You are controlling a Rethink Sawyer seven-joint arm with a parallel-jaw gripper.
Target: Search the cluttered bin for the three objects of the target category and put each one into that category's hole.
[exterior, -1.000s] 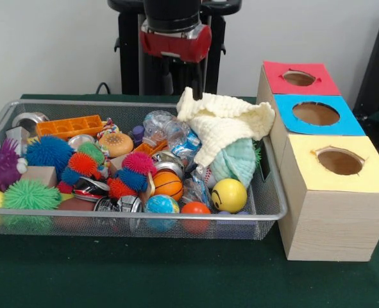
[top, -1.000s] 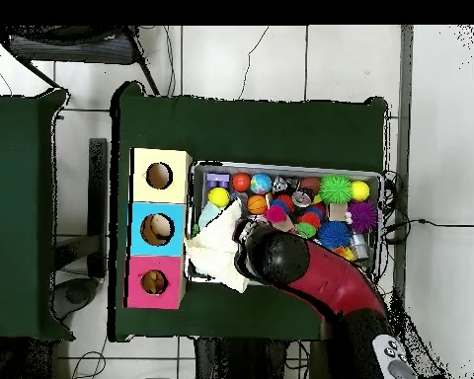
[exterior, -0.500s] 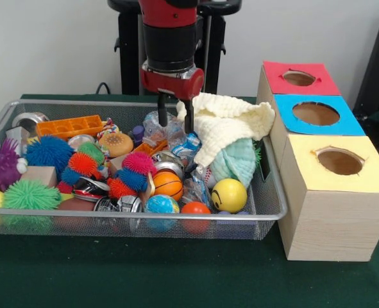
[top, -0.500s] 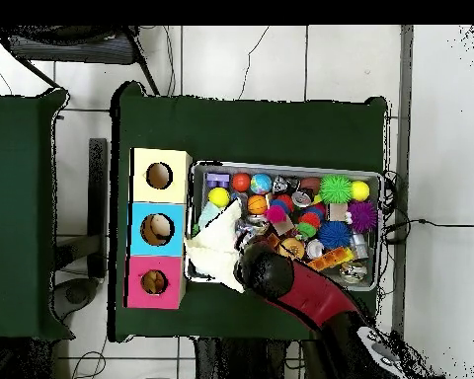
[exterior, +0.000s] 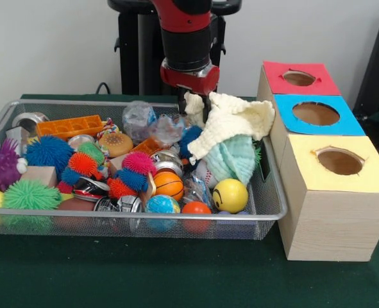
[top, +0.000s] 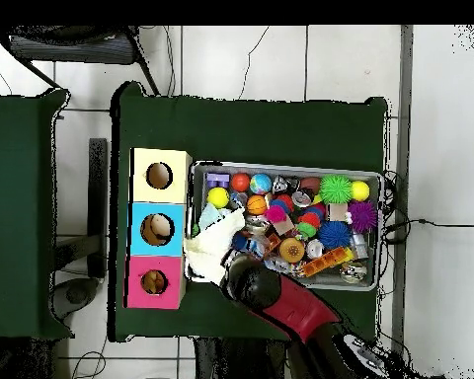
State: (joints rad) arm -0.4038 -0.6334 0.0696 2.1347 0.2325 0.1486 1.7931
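The silver wire-mesh bin [exterior: 144,215] is full of spiky balls, smooth balls, crushed cans, crumpled clear plastic and cloths; it also shows in the overhead view [top: 280,166]. A cream knitted cloth [exterior: 234,122] lies over the bin's right end on a mint cloth [exterior: 237,160]. My gripper [exterior: 194,109] is down in the cream cloth's left edge, where a tuft is bunched up under it. The red-surrounded hole [exterior: 299,77] is in the farthest wooden box, right of the bin. In the overhead view my arm [top: 280,301] covers the gripper, beside the cream cloth [top: 209,252] and near the red hole [top: 154,282].
The blue-surrounded hole [exterior: 315,113] and the yellow-surrounded hole [exterior: 340,162] are in the same row of boxes, nearer the camera. The black pedestal [exterior: 131,51] stands behind the bin. An orange tray [exterior: 68,126] lies at the bin's far left.
My gripper came down into the bin, then moved right onto the cream cloth. The cloth's left edge has bunched up and uncovered a blue spiky ball. The crumpled plastic has shifted left.
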